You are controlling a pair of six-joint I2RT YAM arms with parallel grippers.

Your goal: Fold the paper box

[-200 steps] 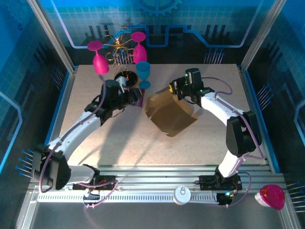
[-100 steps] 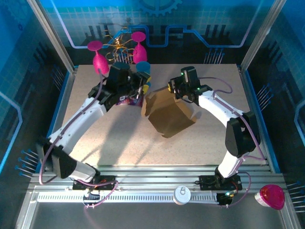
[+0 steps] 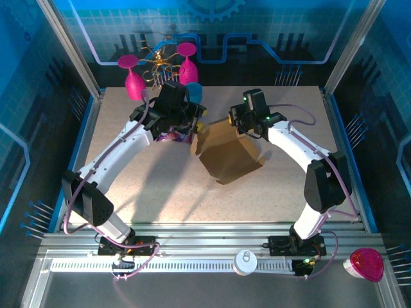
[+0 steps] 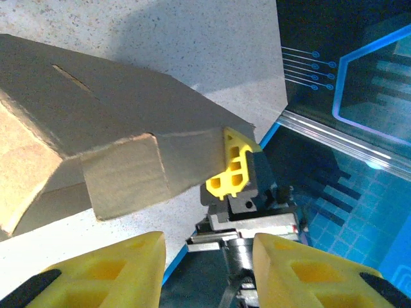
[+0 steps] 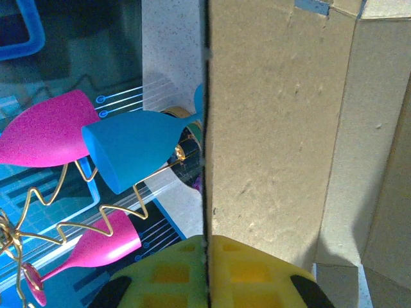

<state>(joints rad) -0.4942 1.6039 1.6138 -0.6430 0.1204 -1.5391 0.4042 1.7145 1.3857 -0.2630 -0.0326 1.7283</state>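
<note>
Top external view: the box [image 3: 226, 154] sits near the middle of the table [image 3: 160, 192], a bit toward the far edge. The right gripper [image 3: 235, 120] pinches its far flap. The left gripper [image 4: 209, 253] is partly open, holding nothing, beside the box.

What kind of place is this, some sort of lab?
Most likely a robot test or demo cell, not a home: two robot arms are mounted at a speckled table, fenced by aluminium posts and blue circuit-pattern panels, with props like a paper box and plastic goblets.
</note>
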